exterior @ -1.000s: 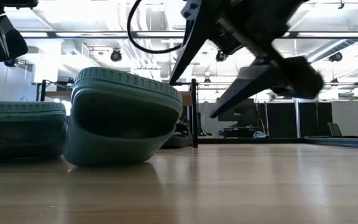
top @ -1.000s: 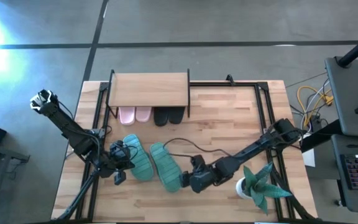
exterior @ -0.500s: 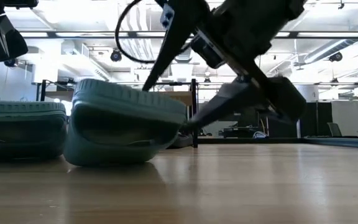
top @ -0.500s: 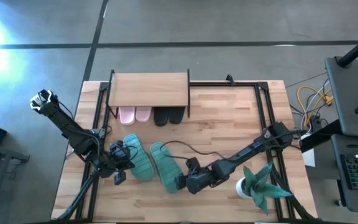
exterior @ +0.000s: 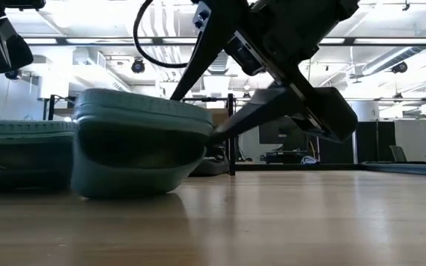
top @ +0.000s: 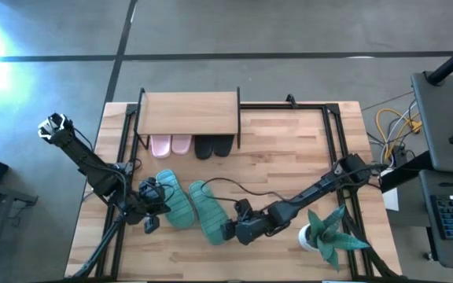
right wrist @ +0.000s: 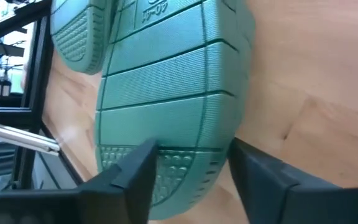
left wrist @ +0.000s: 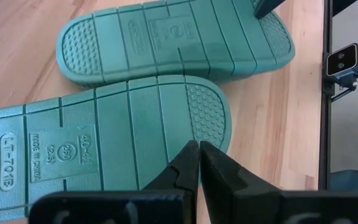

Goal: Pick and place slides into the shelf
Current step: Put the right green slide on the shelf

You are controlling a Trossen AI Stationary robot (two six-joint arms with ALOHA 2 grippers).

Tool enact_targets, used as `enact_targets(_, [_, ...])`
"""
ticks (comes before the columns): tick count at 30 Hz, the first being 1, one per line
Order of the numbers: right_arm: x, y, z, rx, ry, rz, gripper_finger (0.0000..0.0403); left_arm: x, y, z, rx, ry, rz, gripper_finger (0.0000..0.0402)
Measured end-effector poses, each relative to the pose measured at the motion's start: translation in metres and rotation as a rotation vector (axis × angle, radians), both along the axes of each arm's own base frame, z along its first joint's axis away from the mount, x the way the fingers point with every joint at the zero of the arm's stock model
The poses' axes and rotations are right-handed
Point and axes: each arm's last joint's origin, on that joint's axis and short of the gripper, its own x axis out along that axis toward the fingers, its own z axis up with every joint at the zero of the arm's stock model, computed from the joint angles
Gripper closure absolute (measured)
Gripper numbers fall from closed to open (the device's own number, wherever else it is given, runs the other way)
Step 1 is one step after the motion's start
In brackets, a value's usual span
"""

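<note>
While both teal slides lie sole-up on the table: neither sits on the shelf.
Right tool: right tool (top: 228, 230) is at the near end of the right-hand teal slide (top: 208, 209), at about five o'clock from the table's middle; its fingers (right wrist: 129, 180) stand apart, one on each side of the slide's end, and a firm grip cannot be told.
Right-hand teal slide: ribbed sole up, it runs from the table's middle toward the near edge; in the low view (exterior: 139, 151) it rests on the table with the tool at its upper edge.
Left tool: left tool (top: 149, 218) is closed with nothing between its fingers (left wrist: 188, 168), poised by the left-hand teal slide (top: 174, 198) at between eight and nine o'clock.
Left-hand teal slide: sole up, just beside its mate.
Shelf: shelf (top: 187, 114) stands at twelve o'clock on the table (top: 289, 157).
Pink pair: pink slides (top: 171, 145) sit under the shelf's board, on the left.
Black pair: black slides (top: 213, 146) sit under the board, on the right.
Plant: small potted plant (top: 325, 233) stands at four o'clock, near the right arm.
</note>
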Motion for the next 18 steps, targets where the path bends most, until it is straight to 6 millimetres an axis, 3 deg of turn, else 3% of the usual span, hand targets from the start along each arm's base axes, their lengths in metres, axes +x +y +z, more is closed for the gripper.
enact_targets(9, [0.001,0.001,0.002,-0.021,-0.011,0.03,0.0345,0.0,0.0,0.0,0.0,0.0,0.0,0.0402])
enact_targets(18, [0.003,0.004,0.023,-0.239,-0.017,0.048,0.0369,0.0,0.0,0.0,0.0,0.0,0.0,0.0402])
